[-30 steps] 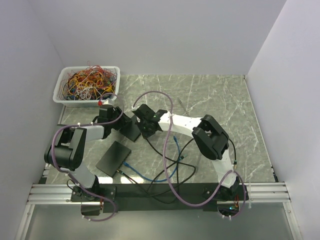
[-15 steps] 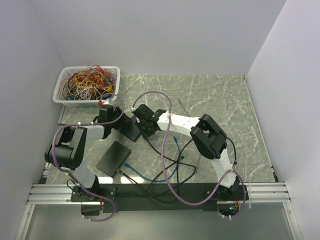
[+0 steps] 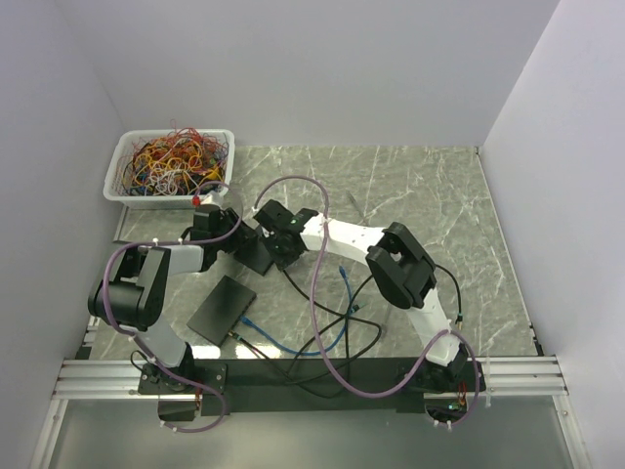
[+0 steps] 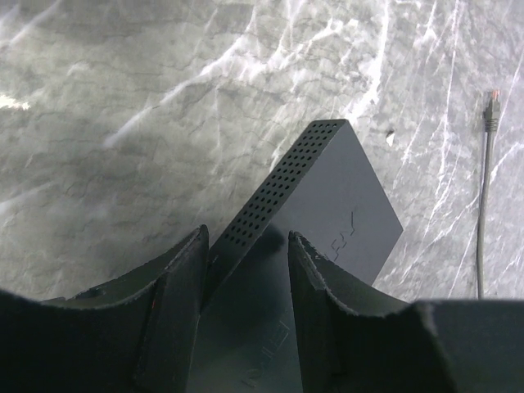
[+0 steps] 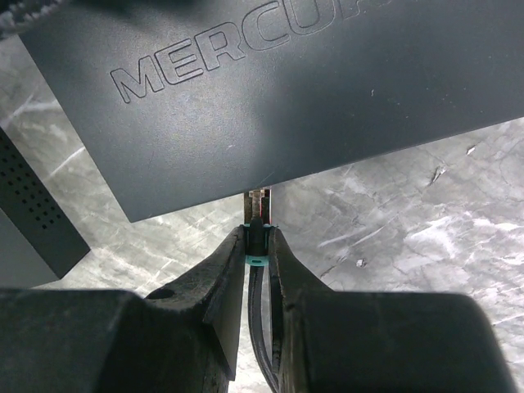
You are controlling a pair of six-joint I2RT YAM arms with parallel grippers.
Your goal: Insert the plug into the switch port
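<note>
My left gripper [image 3: 237, 241] is shut on a black switch [image 3: 258, 254] at the left middle of the marble table. In the left wrist view the switch [image 4: 327, 196] runs out from between my fingers [image 4: 176, 311], its perforated side against the left one. My right gripper [image 5: 259, 239] is shut on the plug [image 5: 260, 205] of a black cable with a teal clip. The plug's tip meets the lower edge of the switch [image 5: 286, 90], which bears raised MERCURY lettering. The port itself is hidden under that edge. From above, the right gripper [image 3: 276, 246] sits right beside the switch.
A second flat black box [image 3: 223, 309] lies nearer the left arm's base. Black and blue cables [image 3: 342, 293] loop across the table's front middle. A white bin of tangled wires [image 3: 171, 164] stands at the back left. A loose grey cable end [image 4: 490, 106] lies beyond the switch.
The right gripper has shifted a little left toward the switch, carrying the plug. The left gripper and the switch have stayed in place.
</note>
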